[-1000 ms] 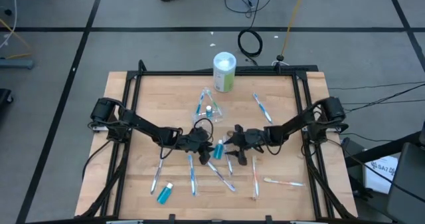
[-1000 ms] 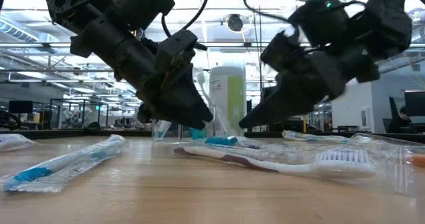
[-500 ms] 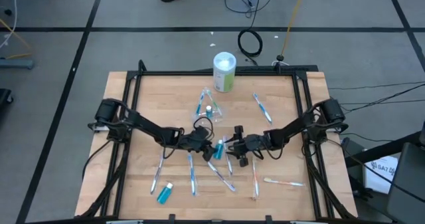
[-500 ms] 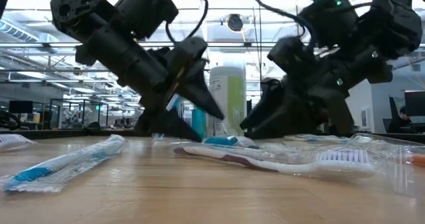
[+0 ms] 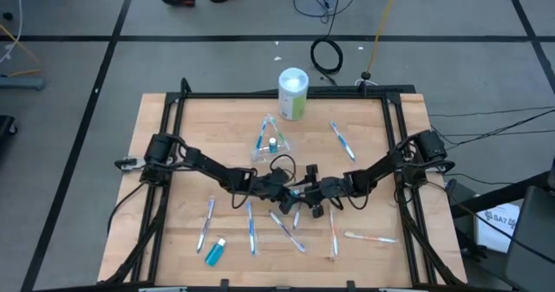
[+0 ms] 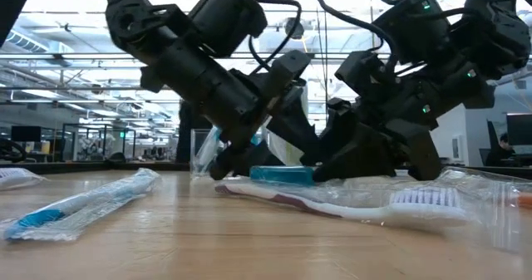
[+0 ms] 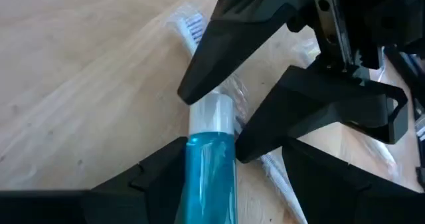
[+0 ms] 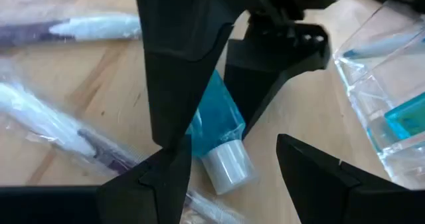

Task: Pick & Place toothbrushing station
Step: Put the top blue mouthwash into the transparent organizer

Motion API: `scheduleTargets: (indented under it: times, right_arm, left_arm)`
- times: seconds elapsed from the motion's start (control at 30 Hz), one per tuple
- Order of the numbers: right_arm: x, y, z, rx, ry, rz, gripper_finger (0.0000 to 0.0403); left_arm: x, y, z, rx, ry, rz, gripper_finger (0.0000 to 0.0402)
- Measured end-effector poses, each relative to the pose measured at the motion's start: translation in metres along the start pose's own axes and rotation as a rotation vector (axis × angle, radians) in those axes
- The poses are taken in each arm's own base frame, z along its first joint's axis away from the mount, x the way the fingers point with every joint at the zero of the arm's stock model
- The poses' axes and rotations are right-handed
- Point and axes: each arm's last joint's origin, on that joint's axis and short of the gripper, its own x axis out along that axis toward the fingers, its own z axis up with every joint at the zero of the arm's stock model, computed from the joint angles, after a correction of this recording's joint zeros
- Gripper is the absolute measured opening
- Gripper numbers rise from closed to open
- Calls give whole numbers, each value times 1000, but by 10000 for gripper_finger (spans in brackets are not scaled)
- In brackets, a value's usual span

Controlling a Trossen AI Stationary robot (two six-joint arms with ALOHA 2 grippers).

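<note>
Blue tube [image 7: 211, 159], white-capped, lies mid-counter [image 5: 173, 240] among wrapped toothbrushes [image 5: 251, 227]. I see my left tool [image 7: 211, 184] closing on it; my right tool [image 8: 229, 167] straddles its cap, fingers apart.

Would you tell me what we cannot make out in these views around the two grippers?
- High view: the blue tube is mostly hidden under the left gripper and the right gripper.
- Low view: the clear cup is partly blocked by the left arm.
- Right wrist view: the cup is cut off by the picture's edge, so its contents show only in part.
</note>
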Motion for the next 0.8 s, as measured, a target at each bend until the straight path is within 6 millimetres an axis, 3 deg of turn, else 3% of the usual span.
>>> scheduleTargets:
  times: [0.33,0.8]
  right_arm:
    - [-2,3,-1,-18,43,-8,212]
    - [-3,4,-1,-21,44,-14,212]
  left_arm:
    - [-2,4,-5,158,124,52,208]
    - [-2,7,-7,180,168,56,144]
